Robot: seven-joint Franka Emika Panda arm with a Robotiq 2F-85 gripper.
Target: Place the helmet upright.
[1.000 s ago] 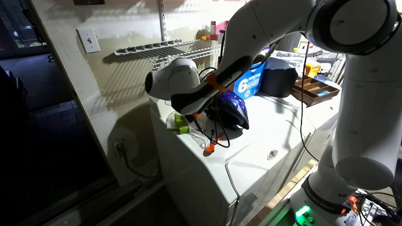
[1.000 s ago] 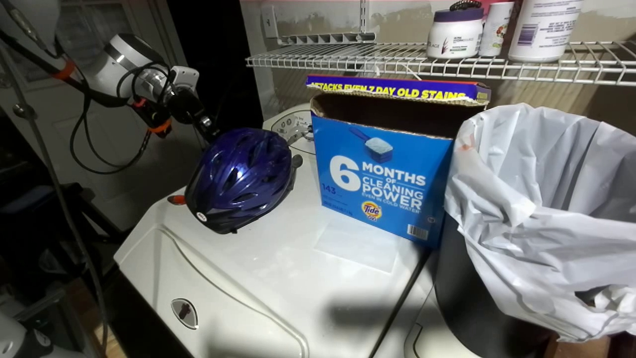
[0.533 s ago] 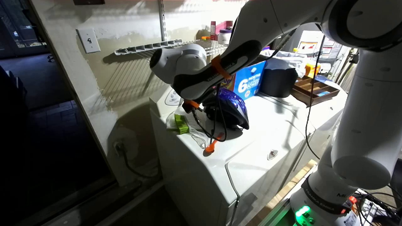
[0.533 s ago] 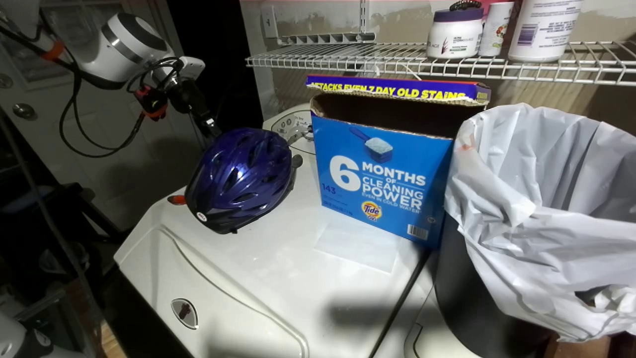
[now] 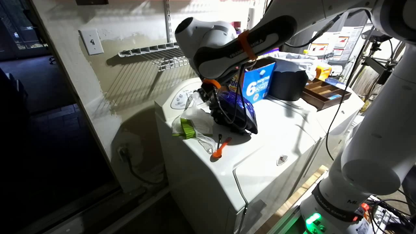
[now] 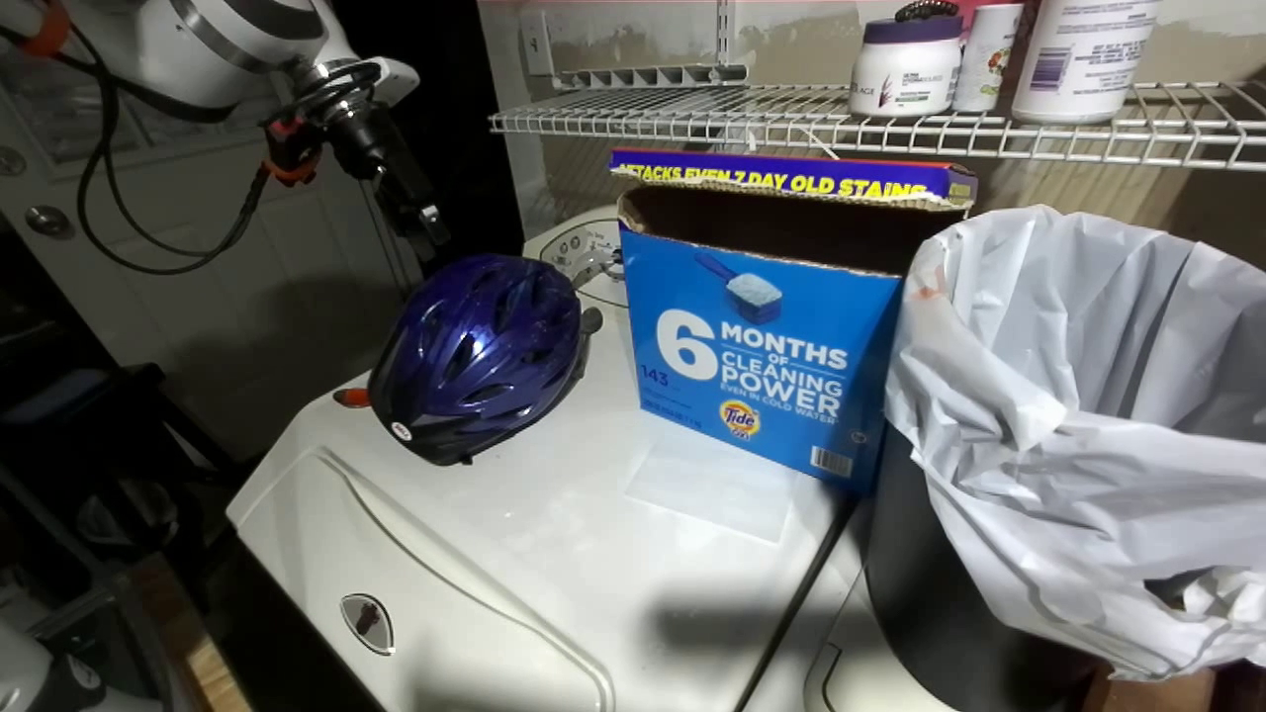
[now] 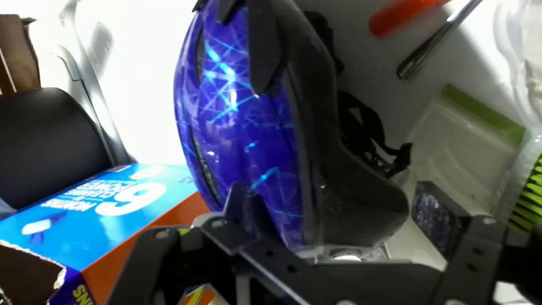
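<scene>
The glossy blue helmet point(image 6: 485, 346) lies tilted on its side on the white washer top point(image 6: 554, 554). Its vented shell faces the box, and its dark padded inside faces the other way. It also shows in an exterior view point(image 5: 244, 113), partly behind cables, and large in the wrist view point(image 7: 254, 127), with black straps on its inner side. My gripper point(image 7: 336, 205) is open at one end of the helmet. One finger overlaps the blue shell; the other is past the dark rim with a gap. The fingertips also show just above the helmet in an exterior view point(image 6: 427, 227). Contact cannot be told.
An open blue-and-orange detergent box point(image 6: 762, 346) stands beside the helmet. A bin with a white bag point(image 6: 1088, 415) is beyond it. A wire shelf point(image 6: 682, 114) hangs above. A green brush point(image 5: 188, 128) and an orange utensil point(image 5: 221, 150) lie on the washer. A brown tray point(image 5: 325, 92) is farther back.
The arm and wrist have risen, moving up and right in an exterior view. The hand points more steeply down, its fingertips slightly higher over the helmet. The helmet has not moved.
</scene>
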